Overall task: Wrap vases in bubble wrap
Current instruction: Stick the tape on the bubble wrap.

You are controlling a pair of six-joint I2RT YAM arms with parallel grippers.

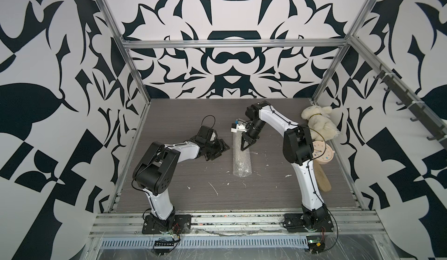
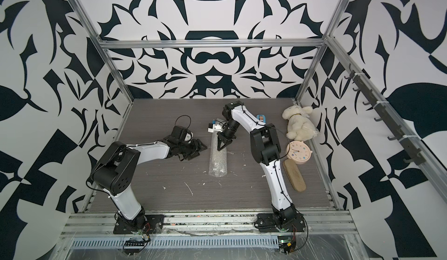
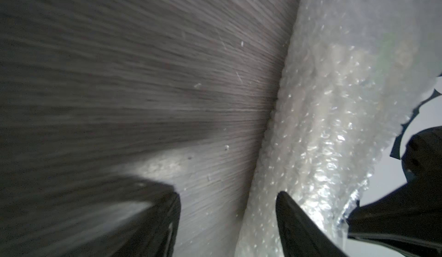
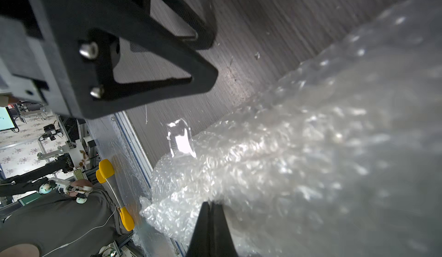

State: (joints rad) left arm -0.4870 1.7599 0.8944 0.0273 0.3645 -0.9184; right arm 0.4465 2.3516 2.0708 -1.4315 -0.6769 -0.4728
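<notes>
In both top views, the bubble wrap lies rolled into a tube at the centre of the grey worktop, its length running from 12 to 6 o'clock. The vase cannot be made out through the wrap. At the roll's 9 o'clock side, the left pincer is released and holds nothing. The right pincer reaches in from 1 o'clock, clenched, its tip on the roll's far half. A plush bunny, a round clock and a brush sit along the 3 o'clock edge.

In the left wrist view, the left pincer is spread over bare worktop, with one finger against the bubble wrap.

In the right wrist view, the right pincer is shut tight and touches the bubble wrap. The left pincer is beside the roll.
</notes>
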